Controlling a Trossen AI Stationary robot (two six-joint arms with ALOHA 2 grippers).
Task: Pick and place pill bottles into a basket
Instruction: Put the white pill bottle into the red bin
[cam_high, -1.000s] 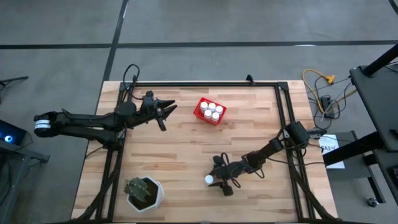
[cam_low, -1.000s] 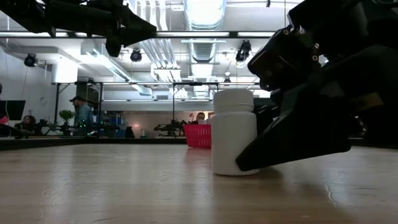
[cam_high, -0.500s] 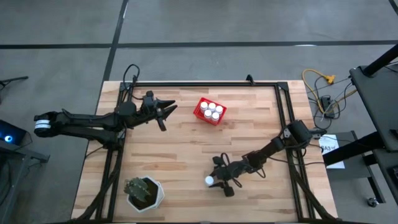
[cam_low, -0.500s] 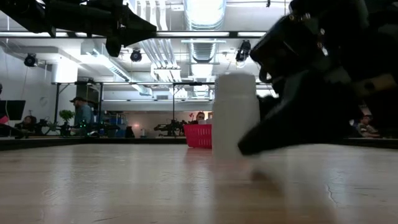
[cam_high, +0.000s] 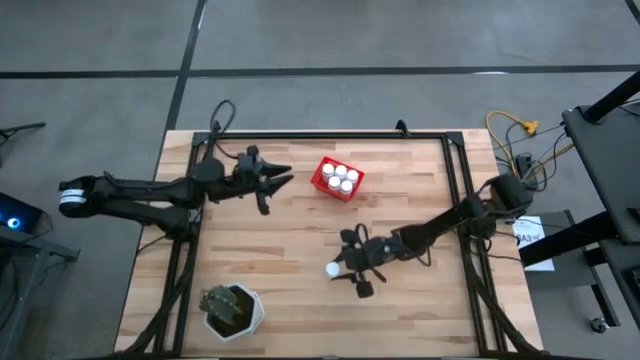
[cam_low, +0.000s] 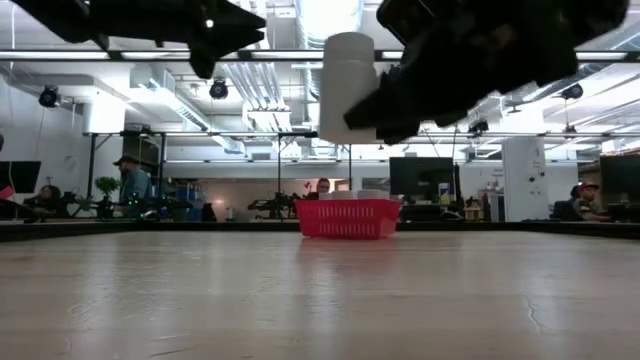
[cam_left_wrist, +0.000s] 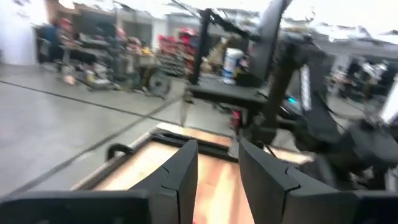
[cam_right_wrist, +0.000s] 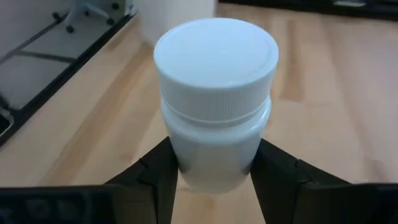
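The right gripper (cam_high: 343, 270) has a pill bottle (cam_high: 333, 268) clamped between its fingers, held upright and clear of the tabletop. In the low view the bottle (cam_low: 348, 87) hangs high above the wood w/ nothing under it, cap up. The right wrist view shows it close: white cap on top, the two dark fingers (cam_right_wrist: 157, 169) pressed against the body on either side, bottle (cam_right_wrist: 215, 99) upright between them. From above, that gripper sits over the middle of the table (cam_high: 290, 250), a bit toward the near edge, w/ the right arm stretching back to the table's right side.

The basket (cam_high: 337, 178), bright red, sits toward the far edge, about centre, well apart from the held bottle. Five white caps (cam_high: 340, 177) show inside it, packed close. In the low view the basket (cam_low: 347, 216) stands far back on the wood, bottle tops just showing above its rim.

Left gripper (cam_high: 279, 177) hovers near the far-left part of the table, left of the basket and not touching it, fingers spread w/ nothing between them; left wrist view shows the gap between its two dark fingers (cam_left_wrist: 180, 177) empty.

A white plant pot (cam_high: 232, 310) stands at the near-left corner, away from both arms. People are in the room beyond, e.g. one in a cap (cam_low: 129, 180) at far left
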